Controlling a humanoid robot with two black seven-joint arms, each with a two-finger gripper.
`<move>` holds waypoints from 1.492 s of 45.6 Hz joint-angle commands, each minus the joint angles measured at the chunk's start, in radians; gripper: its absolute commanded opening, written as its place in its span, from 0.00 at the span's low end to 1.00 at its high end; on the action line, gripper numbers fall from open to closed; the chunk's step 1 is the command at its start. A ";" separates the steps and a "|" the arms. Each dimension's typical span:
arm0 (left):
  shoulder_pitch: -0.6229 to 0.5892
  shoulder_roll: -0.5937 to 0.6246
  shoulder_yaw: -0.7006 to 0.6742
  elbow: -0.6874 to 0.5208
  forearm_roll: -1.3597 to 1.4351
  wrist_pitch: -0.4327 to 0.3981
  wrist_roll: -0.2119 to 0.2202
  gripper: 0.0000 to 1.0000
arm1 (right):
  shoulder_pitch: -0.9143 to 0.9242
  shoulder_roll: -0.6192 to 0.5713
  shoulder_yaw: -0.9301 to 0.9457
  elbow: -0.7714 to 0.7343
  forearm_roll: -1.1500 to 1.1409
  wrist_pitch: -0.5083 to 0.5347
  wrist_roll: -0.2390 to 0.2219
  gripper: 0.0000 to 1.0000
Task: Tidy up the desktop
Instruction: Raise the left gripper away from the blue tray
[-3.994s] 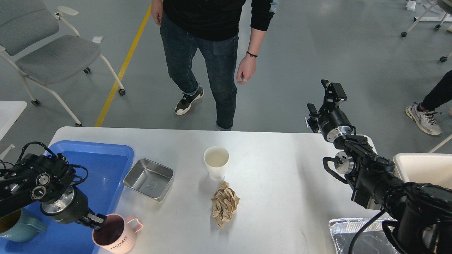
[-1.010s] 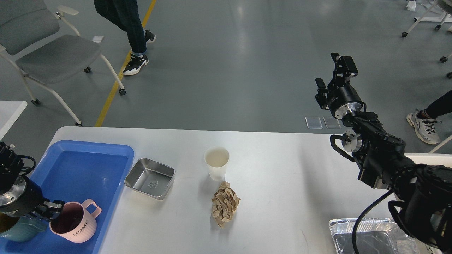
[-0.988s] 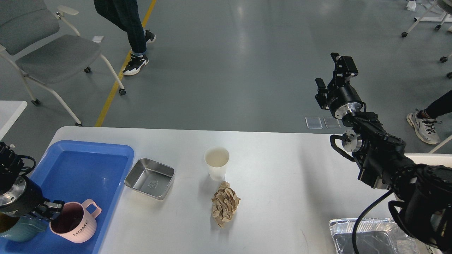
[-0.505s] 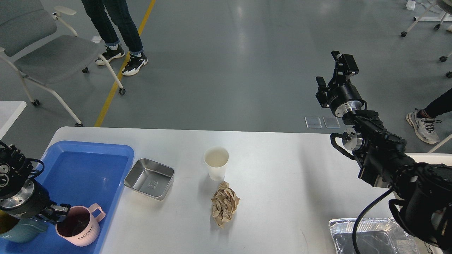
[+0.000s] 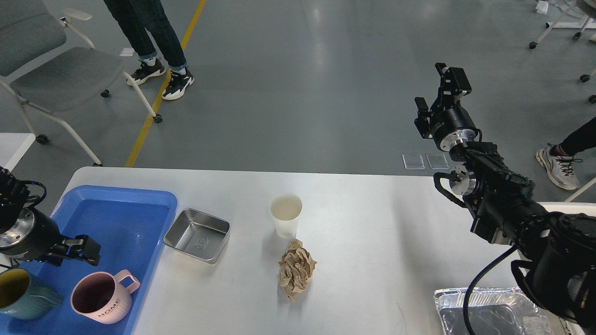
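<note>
The white desktop (image 5: 372, 232) carries a paper cup (image 5: 285, 214), a crumpled ball of brown paper (image 5: 296, 269) just in front of it, and a small steel pan (image 5: 198, 235). At the left lies a blue tray (image 5: 116, 209) holding a pink mug (image 5: 100, 298) and a teal mug (image 5: 18, 293). My left gripper (image 5: 86, 250) hovers open over the tray, just above and behind the pink mug and apart from it. High beyond the table's far right corner, my right gripper (image 5: 437, 90) is open and holds nothing.
A foil tray (image 5: 489, 311) sits at the front right corner, partly behind my right arm. A grey chair (image 5: 56, 60) and a person's legs (image 5: 149, 37) are on the floor beyond the far left. Another person's shoe (image 5: 556, 160) shows at far right.
My left gripper carried the pink mug from the desktop into the blue tray, let go of it and rose clear. The person walked off to the far left. My right gripper rose slightly.
</note>
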 commanded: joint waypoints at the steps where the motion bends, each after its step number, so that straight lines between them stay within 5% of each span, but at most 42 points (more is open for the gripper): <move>1: -0.046 0.004 -0.086 0.008 -0.016 0.000 0.001 0.97 | 0.003 -0.001 0.000 0.000 -0.003 0.000 0.000 1.00; 11: -0.076 -0.071 -0.241 0.034 -0.148 0.000 0.015 0.97 | 0.015 0.003 0.000 0.000 -0.040 -0.002 0.000 1.00; 15: -0.063 -0.135 -0.291 0.041 -0.167 0.000 -0.019 0.97 | 0.014 0.001 0.000 0.000 -0.041 -0.002 -0.001 1.00; 17: -0.047 -0.157 -0.322 0.046 -0.168 0.000 -0.072 0.97 | 0.014 0.001 0.000 0.000 -0.043 -0.002 0.000 1.00; 28: 0.068 -0.188 -0.369 0.047 -0.139 0.343 -0.482 0.97 | 0.006 0.003 0.000 0.000 -0.066 -0.003 -0.001 1.00; 36: 0.213 -0.250 -0.389 0.047 -0.128 0.708 -0.643 0.97 | 0.002 0.001 0.000 -0.001 -0.067 -0.003 0.000 1.00; 41: 0.273 -0.266 -0.403 0.035 -0.154 0.782 -0.611 0.97 | 0.003 0.004 0.000 -0.001 -0.067 -0.010 -0.001 1.00; 47: 0.330 -0.258 -0.409 0.044 -0.239 0.721 -0.370 0.97 | 0.003 0.004 0.000 0.000 -0.067 -0.013 -0.001 1.00; 50: 0.338 -0.257 -0.419 0.054 -0.256 0.704 -0.296 0.97 | 0.003 0.004 0.000 0.000 -0.067 -0.013 -0.001 1.00; 55: 0.362 -0.260 -0.422 0.054 -0.245 0.707 -0.324 0.97 | 0.003 0.009 0.000 0.000 -0.067 -0.013 0.000 1.00; 61: 0.393 -0.243 -0.422 0.049 -0.227 0.718 -0.451 0.97 | 0.003 0.009 0.000 0.002 -0.067 -0.013 0.000 1.00; 68: 0.436 -0.087 -0.377 0.012 -0.184 0.709 -0.453 0.97 | -0.003 0.007 0.000 0.002 -0.067 -0.013 0.000 1.00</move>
